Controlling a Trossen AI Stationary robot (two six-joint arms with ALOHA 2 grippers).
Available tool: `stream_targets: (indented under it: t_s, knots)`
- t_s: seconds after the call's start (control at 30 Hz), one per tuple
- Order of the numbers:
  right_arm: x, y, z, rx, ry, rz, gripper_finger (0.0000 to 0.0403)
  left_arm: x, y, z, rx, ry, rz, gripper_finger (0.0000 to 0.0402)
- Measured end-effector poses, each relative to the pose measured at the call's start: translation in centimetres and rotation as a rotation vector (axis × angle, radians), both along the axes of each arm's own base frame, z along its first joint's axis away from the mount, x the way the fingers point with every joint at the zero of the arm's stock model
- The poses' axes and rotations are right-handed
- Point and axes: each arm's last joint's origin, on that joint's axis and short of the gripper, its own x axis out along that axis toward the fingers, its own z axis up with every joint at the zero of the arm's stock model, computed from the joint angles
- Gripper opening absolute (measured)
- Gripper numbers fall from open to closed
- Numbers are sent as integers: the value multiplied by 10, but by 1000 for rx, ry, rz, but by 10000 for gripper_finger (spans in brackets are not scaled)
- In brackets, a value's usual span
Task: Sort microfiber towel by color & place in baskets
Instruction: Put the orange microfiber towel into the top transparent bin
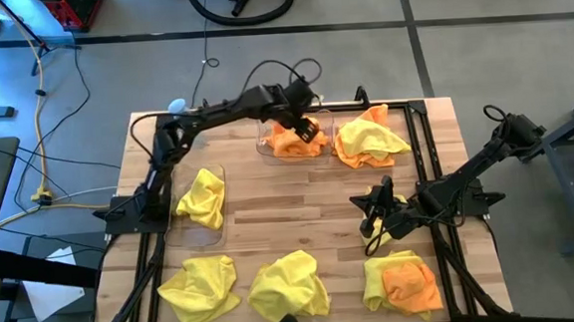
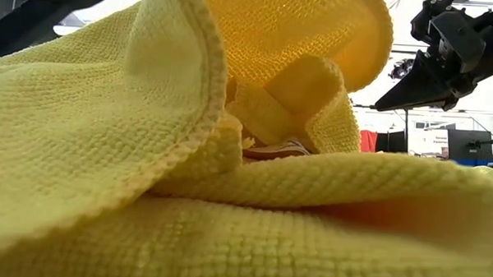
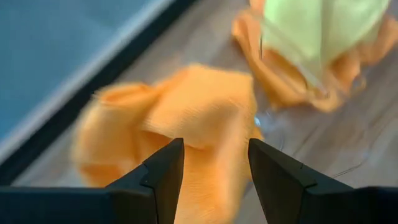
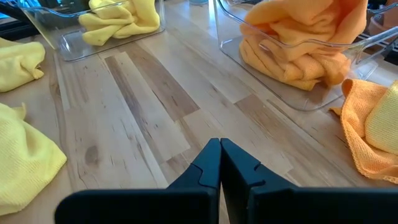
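Wooden table carries loose towels. Orange towel lies in the far basket; I judge this the drop-off step. My left gripper hangs over it, fingers parted, gripping nothing. Next I lift clear and fetch another cloth. Right gripper waits mid-table, closed, empty.

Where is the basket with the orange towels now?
In the high view the orange basket stands at the table's far edge, near the middle, under the open left gripper, with a yellow-and-orange towel pile to its right.
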Motion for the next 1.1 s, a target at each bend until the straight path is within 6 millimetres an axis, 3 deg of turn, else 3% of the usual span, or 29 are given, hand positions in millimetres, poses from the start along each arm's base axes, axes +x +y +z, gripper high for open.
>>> stream_targets:
  t_s: [0.1,0.2,0.43,0.7,0.8,1.0,1.1]
  knots:
    - [0,0,0,0,0,0,0,-5,-2,17,81,-18,68,168]
    - [0,0,0,-1,1,0,0,-7,2,16,113,-9,153,168]
    - [0,0,0,-3,5,0,0,0,15,-33,17,24,307,168]
    - [-1,0,-1,12,10,2,0,13,16,-84,-130,90,278,168]
    - [-1,0,-1,14,11,3,0,15,16,-95,-172,94,272,168]
    - [-1,0,-2,10,17,3,0,15,15,-94,-178,97,265,168]
    - [-1,0,-2,10,18,4,0,12,13,-80,-166,84,249,168]
